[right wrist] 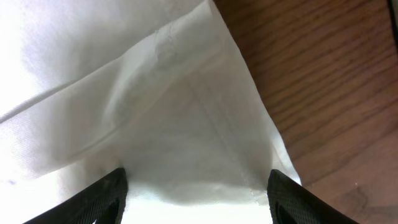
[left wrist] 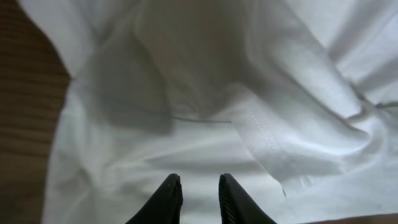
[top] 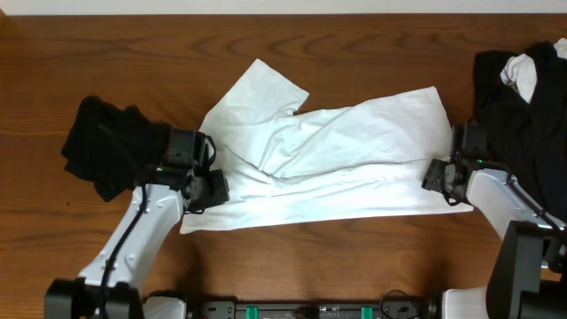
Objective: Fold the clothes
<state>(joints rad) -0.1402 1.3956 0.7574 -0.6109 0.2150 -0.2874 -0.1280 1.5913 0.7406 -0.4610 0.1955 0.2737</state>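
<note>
White T-shirt [top: 337,164]: lies across the middle of the counter [top: 354,266], long way left to right; plain white on every side that shows

Lay of the cloth: rumpled, not flat; a broad upper layer is folded over the lower one, with deep creases running toward the left end; one pointed flap sticks out toward the far edge

Near hem: fairly straight, flat on the wood toward the near edge

Stitching: a double-stitched hem shows in both wrist views

Left tool [left wrist: 198,186]: at the shirt's left end, tips close together with a narrow gap, white cloth right beneath; cannot tell whether any cloth is nipped

Right tool [right wrist: 197,186]: at the shirt's right end, fingers wide apart, a hemmed corner of the shirt lying between them, bare wood beside it

Black garment [top: 106,146]: bunched by the left edge, beside the left arm, apart from the shirt

Black heap [top: 523,124]: at the far right corner, a white piece [top: 532,66] on top of it
</note>
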